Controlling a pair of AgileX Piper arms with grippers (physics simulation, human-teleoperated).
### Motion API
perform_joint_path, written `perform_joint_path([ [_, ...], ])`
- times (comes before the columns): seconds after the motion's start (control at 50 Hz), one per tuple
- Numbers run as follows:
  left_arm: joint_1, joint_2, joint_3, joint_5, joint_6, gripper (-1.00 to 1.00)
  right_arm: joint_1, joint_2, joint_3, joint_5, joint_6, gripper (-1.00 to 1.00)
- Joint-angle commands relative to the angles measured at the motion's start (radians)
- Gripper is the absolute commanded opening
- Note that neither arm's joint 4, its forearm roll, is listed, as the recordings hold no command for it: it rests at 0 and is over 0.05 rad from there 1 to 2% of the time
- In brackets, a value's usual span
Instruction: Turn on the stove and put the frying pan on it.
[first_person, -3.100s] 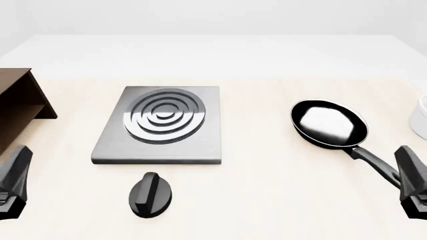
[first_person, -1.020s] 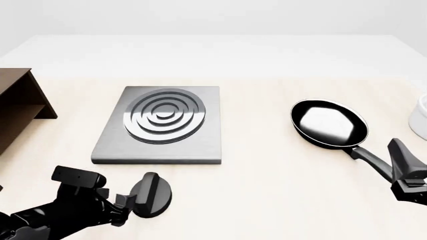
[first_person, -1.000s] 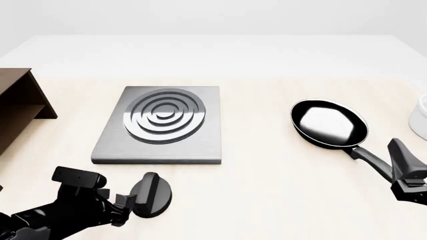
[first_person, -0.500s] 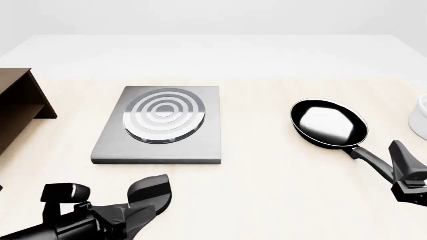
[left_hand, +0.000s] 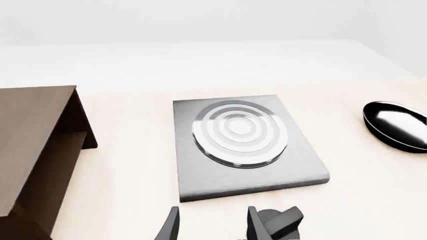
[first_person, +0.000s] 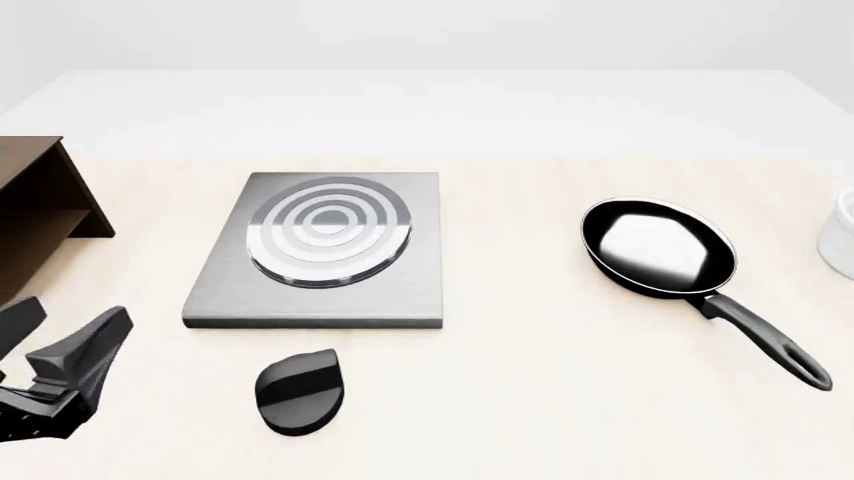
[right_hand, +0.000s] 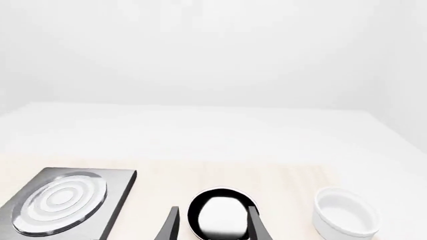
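Note:
The stove (first_person: 400, 285) is a grey slab with a ringed silver burner (first_person: 330, 230); it also shows in the left wrist view (left_hand: 293, 167) and the right wrist view (right_hand: 117, 192). Its black oval knob (first_person: 300, 390) lies in front of it, its ridge slanted. The frying pan (first_person: 658, 248) lies to the right, its handle (first_person: 761, 335) pointing to the near right. My left gripper (first_person: 64, 328) is open and empty at the near left, apart from the knob (left_hand: 280, 222). My right gripper (right_hand: 212, 227) is open and empty, high and on the near side of the pan (right_hand: 220, 212); it is out of the front view.
A dark brown wooden shelf (first_person: 34, 215) stands at the left edge, beside the left arm; it also shows in the left wrist view (left_hand: 37, 150). A white bowl (first_person: 841, 235) sits at the right edge, beyond the pan, and shows in the right wrist view (right_hand: 343, 217).

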Motion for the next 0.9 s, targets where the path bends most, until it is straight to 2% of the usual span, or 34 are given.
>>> perform_joint_path([
  [0.02,0.187,0.091,0.112,-0.224,0.153,1.00,0.085,0.108,-0.363,0.237,-0.060,1.00],
  [0.1,0.183,0.146,0.112,-0.250,0.113,1.00,0.117,0.176,-0.424,0.245,-0.144,1.00],
  [0.18,0.183,0.158,0.112,-0.265,0.120,1.00,0.134,0.239,-0.441,0.219,-0.221,1.00],
  [0.22,0.181,0.134,0.112,-0.245,0.129,1.00,0.129,0.266,-0.447,0.207,-0.238,1.00],
  [0.42,0.171,0.081,0.112,-0.195,0.120,1.00,0.089,0.449,-0.492,0.154,-0.261,1.00],
  [0.46,0.170,0.077,0.112,-0.194,0.123,1.00,0.080,0.486,-0.472,0.128,-0.289,1.00],
  [0.48,0.167,0.076,0.112,-0.194,0.124,1.00,0.073,0.514,-0.474,0.117,-0.254,1.00],
  [0.5,0.167,0.072,0.112,-0.193,0.128,1.00,0.073,0.514,-0.474,0.117,-0.254,1.00],
  [0.52,0.167,0.070,0.112,-0.189,0.127,1.00,0.074,0.531,-0.436,0.092,-0.296,1.00],
  [0.54,0.166,0.105,0.111,-0.221,0.123,1.00,0.076,0.549,-0.427,0.087,-0.284,1.00],
  [0.56,0.167,0.113,0.112,-0.230,0.126,1.00,0.072,0.553,-0.413,0.076,-0.306,1.00],
  [0.6,0.166,0.111,0.111,-0.227,0.121,1.00,0.075,0.593,-0.402,0.063,-0.267,1.00],
  [0.62,0.166,0.091,0.111,-0.209,0.126,1.00,0.067,0.610,-0.381,0.039,-0.286,1.00],
  [0.74,0.161,0.034,0.112,-0.158,0.131,1.00,0.053,0.684,-0.268,-0.071,-0.285,1.00],
  [0.9,0.163,0.078,0.111,-0.197,0.128,1.00,0.035,0.751,-0.170,-0.172,-0.303,1.00],
])
